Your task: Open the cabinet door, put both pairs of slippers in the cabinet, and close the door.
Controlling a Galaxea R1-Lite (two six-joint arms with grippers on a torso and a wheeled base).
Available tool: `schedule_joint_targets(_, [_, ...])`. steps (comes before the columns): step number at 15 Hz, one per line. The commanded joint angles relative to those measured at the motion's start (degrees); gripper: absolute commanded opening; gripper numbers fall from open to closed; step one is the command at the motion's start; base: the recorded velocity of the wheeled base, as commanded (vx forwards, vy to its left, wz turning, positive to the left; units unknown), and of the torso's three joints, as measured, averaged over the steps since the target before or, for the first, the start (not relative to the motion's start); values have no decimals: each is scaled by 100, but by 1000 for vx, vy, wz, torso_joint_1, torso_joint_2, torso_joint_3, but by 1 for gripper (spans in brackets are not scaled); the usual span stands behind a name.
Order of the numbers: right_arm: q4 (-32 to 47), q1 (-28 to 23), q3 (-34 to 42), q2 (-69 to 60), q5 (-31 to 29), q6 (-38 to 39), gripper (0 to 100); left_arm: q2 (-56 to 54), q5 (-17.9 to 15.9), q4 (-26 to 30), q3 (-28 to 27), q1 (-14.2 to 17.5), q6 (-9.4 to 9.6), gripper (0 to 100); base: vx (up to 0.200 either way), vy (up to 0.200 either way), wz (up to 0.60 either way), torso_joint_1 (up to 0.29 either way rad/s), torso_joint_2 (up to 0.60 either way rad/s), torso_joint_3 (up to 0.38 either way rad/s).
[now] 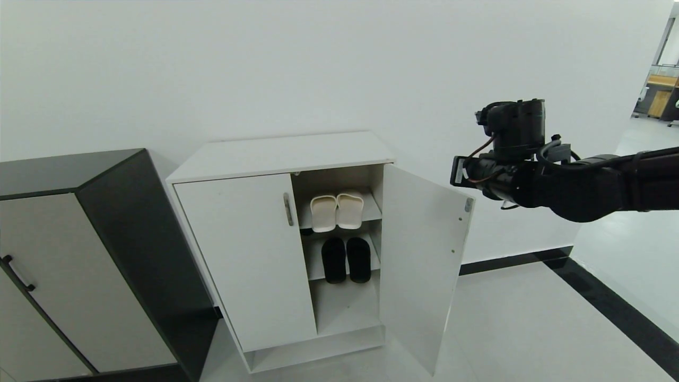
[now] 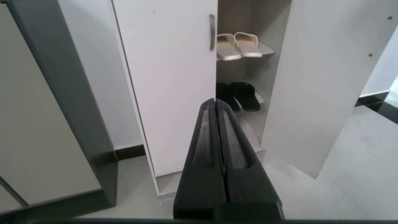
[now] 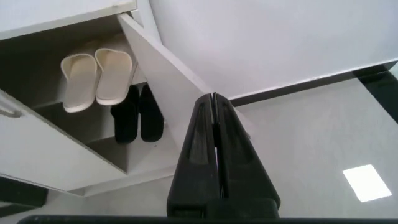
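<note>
The white cabinet (image 1: 281,154) has its left door (image 1: 249,260) closed and its right door (image 1: 419,265) swung open. A white pair of slippers (image 1: 337,211) lies on the upper shelf and a black pair (image 1: 346,260) on the shelf below. My right gripper (image 1: 457,171) is held high, just outside the open door's top outer corner, fingers shut on nothing; in its wrist view the right gripper (image 3: 214,98) points at the door's edge (image 3: 165,68). My left gripper (image 2: 216,102) is shut and empty, low in front of the closed door, below its handle (image 2: 211,32).
A dark cabinet (image 1: 79,254) with a pale door stands to the left of the white cabinet, with a gap between them. A black baseboard strip (image 1: 509,261) runs along the wall and floor on the right. Open floor (image 1: 530,329) lies in front and to the right of the open door.
</note>
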Motion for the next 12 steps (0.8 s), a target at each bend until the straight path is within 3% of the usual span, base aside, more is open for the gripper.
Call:
schedule_joint_targets(1, [8, -130, -193, 316, 43, 1, 0, -1, 0, -1, 0, 0, 2, 0, 0, 0, 0, 0, 0, 0])
schedule_joint_targets(12, [289, -464, -615, 1019, 183, 54, 0, -1, 26, -1, 0, 0, 11, 0, 0, 0, 0, 0, 0, 0])
